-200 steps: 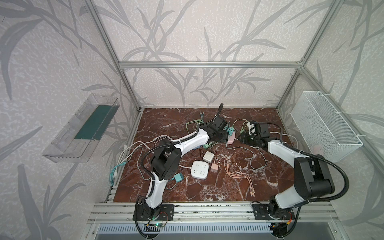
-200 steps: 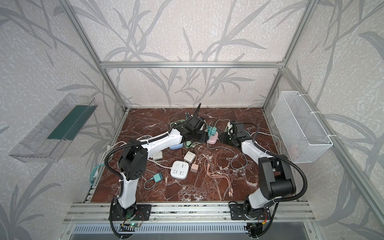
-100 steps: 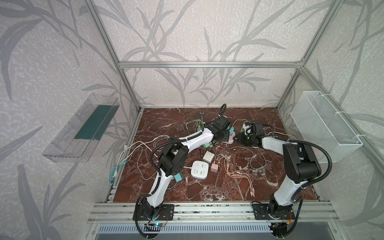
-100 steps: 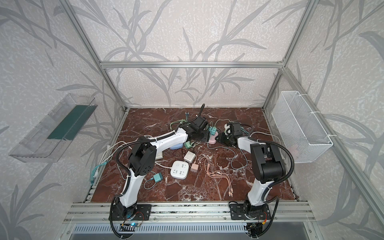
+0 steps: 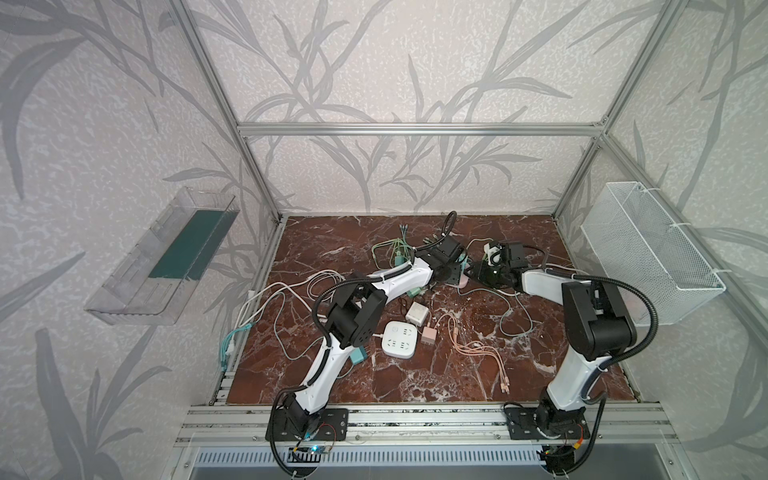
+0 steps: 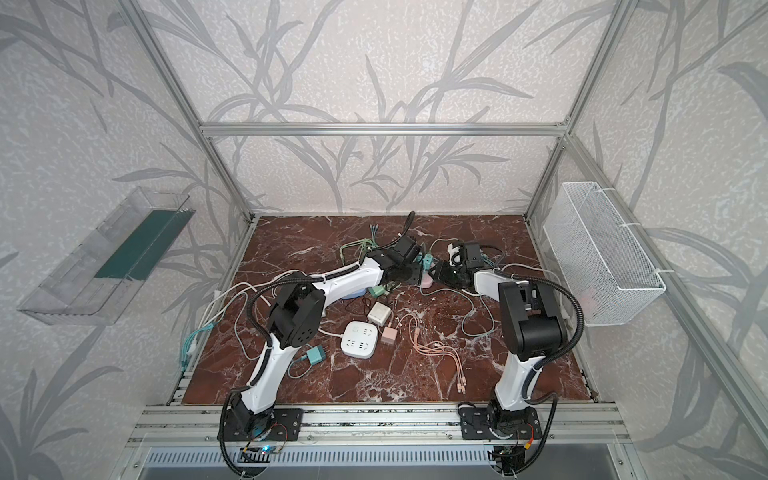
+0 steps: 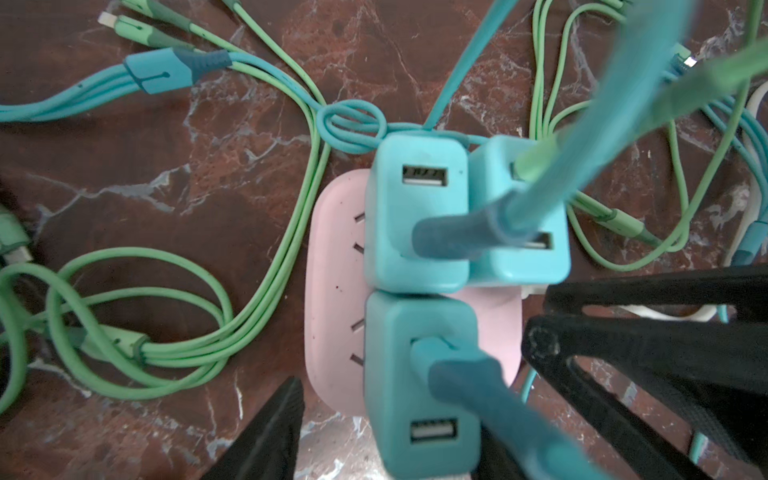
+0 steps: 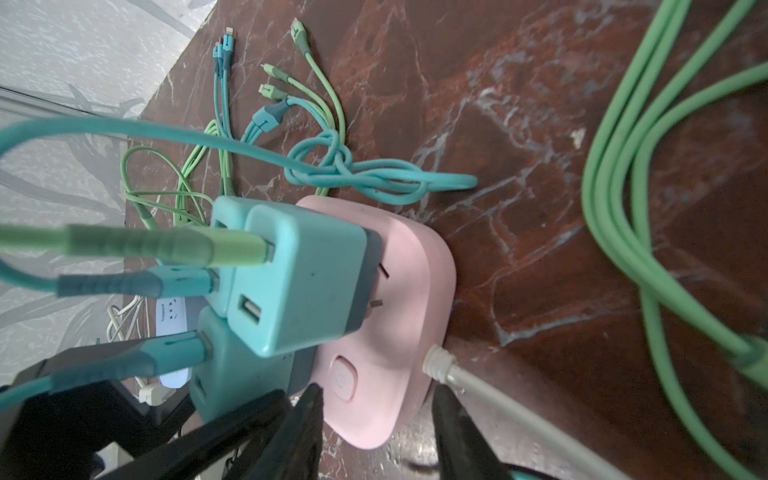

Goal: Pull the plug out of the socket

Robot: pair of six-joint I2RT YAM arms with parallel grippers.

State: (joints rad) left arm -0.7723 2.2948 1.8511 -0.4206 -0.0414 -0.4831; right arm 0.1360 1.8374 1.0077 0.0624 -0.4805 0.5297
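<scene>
A pink socket [image 7: 332,266] lies flat at the back middle of the marble table [image 5: 457,386], carrying three teal plugs with cables. My left gripper [image 7: 390,415] is open and straddles the nearest teal plug [image 7: 419,374]. One of its fingers [image 7: 282,415] stands clear of that plug's side; the other is hidden behind the plug's cable. My right gripper [image 8: 376,392] is part open over the socket [image 8: 374,374] at its switch end, beside the grey cord [image 8: 478,386]. In both top views the two grippers meet over the socket [image 6: 428,281].
Green and teal cables [image 7: 166,353] sprawl around the socket. Nearer the front lie a white power strip [image 5: 399,340], a white charger [image 5: 417,312], a pink charger [image 5: 429,334] and pink cables [image 5: 478,353]. A wire basket [image 5: 648,249] hangs on the right wall and a clear bin [image 5: 166,257] on the left.
The right arm has swung its elbow in and its gripper has shifted left to the socket. The left gripper has edged right over the plugs. Both have kept moving in the last half second.
</scene>
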